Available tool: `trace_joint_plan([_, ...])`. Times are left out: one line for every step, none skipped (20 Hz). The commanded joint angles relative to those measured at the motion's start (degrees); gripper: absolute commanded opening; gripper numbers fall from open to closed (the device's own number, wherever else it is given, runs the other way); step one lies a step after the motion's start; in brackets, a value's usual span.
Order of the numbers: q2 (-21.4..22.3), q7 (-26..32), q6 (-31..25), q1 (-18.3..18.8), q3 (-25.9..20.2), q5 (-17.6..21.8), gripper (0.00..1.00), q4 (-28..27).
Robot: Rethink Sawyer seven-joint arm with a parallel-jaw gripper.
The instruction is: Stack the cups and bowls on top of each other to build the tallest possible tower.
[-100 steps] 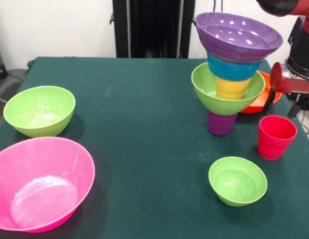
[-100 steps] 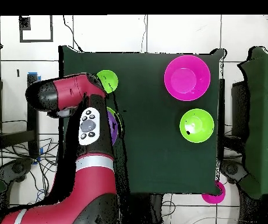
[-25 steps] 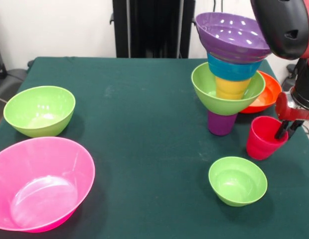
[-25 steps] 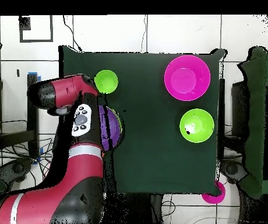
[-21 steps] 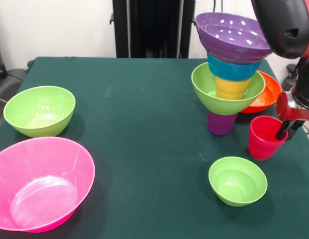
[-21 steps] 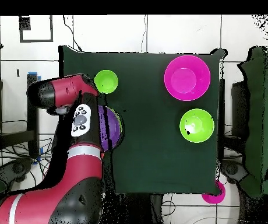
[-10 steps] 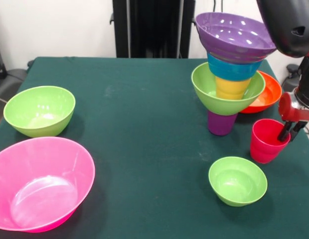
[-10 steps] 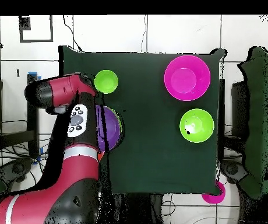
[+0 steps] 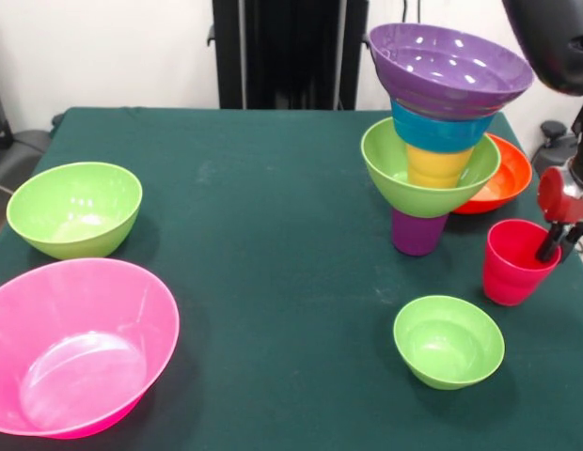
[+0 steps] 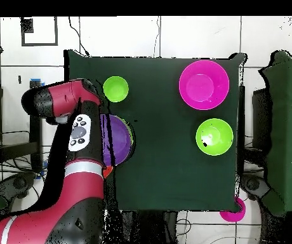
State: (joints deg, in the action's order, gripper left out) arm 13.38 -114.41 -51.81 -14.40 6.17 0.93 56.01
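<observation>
- Tower [image 9: 440, 141]: purple cup at the base, then green bowl, yellow cup, blue bowl and wide purple bowl, wide pieces resting on narrow ones for height; stands beside the gripper
- Gripper [image 9: 559, 243]: fingers narrow, straddling the rim of the red cup [image 9: 517, 261], one inside, one outside; apparently gripping it as the next layer; cup upright on the table [image 9: 263, 216]
</observation>
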Motion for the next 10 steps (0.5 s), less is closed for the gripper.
trace_joint_plan([2.68, -6.74, 0.09, -0.48, -3.65, -1.44, 0.00, -0.36])
trace_joint_plan([3.22, -7.14, 0.19, -0.65, -3.92, -1.85, 0.00, 0.06])
trace_joint_plan([3.53, -7.07, 0.34, -0.66, -4.16, -2.01, 0.00, 0.33])
trace_joint_plan([4.21, -6.85, 0.42, -0.70, -4.57, -2.33, 0.00, 0.82])
trace_joint_plan([4.73, -6.97, 0.43, -0.75, -4.70, -2.62, 0.00, 1.21])
trace_joint_plan([5.73, -6.95, 0.44, -0.81, -5.11, -3.16, 0.00, 1.74])
trace_joint_plan([6.25, -6.98, 0.26, -0.87, -5.26, -3.51, 0.00, 1.98])
trace_joint_plan([6.94, -7.14, 0.18, -0.97, -5.48, -4.04, 0.00, 2.15])
trace_joint_plan([7.39, -7.04, 0.05, -1.04, -5.56, -4.34, 0.00, 2.33])
trace_joint_plan([8.17, -6.86, -0.05, -1.11, -5.85, -4.86, 0.00, 2.63])
